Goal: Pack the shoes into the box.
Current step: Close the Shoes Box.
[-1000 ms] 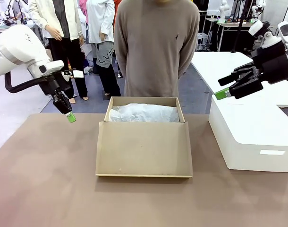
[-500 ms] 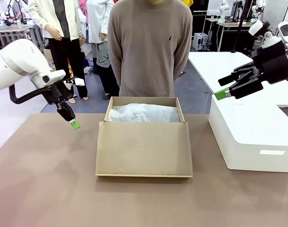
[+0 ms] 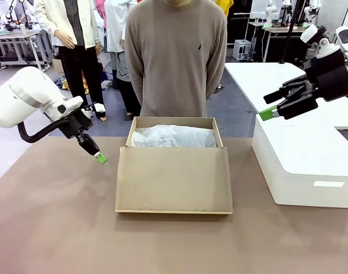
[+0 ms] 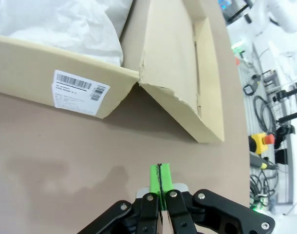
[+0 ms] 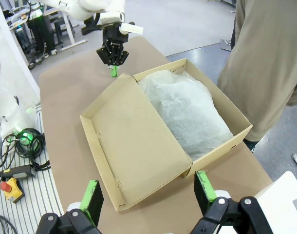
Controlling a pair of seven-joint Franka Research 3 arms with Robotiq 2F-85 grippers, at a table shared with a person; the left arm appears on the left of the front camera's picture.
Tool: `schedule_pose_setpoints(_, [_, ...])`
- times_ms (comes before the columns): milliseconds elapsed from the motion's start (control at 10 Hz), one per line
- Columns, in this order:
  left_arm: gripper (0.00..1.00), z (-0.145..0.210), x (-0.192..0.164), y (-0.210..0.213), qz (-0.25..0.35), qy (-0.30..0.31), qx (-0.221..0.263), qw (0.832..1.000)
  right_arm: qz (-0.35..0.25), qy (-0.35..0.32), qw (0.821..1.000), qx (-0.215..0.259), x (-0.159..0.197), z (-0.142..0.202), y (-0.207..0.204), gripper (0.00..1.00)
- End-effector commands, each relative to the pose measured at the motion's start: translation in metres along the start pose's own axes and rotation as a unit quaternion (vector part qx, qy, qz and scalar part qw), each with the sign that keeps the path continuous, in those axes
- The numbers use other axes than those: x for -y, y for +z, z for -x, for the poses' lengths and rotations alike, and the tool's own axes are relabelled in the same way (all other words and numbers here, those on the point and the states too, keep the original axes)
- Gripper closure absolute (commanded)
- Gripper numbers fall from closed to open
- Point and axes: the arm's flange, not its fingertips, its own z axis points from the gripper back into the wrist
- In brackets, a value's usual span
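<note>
Shoebox (image 3: pixel 173 171) open, tissue paper (image 3: pixel 174 137) inside; barcode label (image 4: pixel 80 91) unreadable. Left hand (image 3: pixel 101 158) pinched together at box's 9 o'clock; right hand (image 3: pixel 270 113) spread apart, empty.

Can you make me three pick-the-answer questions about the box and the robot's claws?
1. Where is the left gripper?
A. beside the box's left corner
B. inside the box
C. on the white block

2. What colour is the tissue paper?
A. red
B. white
C. black

3. How is the right gripper?
A. open
B. shut
C. holding a shoe

Answers: 1 A, its tip hangs over the table by the corner. 2 B, white paper fills the box. 3 A, its pads stand wide apart.
</note>
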Motion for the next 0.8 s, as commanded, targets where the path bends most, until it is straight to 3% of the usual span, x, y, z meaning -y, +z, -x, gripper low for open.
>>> schedule_pose_setpoints(0, [1.00,0.003,-0.002,-0.014,-0.010,-0.008,0.017,1.000,-0.002,0.014,1.000,0.015,0.002,0.000,-0.003,0.00])
schedule_pose_setpoints(700, [1.00,0.008,-0.014,-0.042,0.021,-0.005,0.028,0.999,-0.002,0.014,1.000,0.015,0.002,0.000,-0.003,0.00])
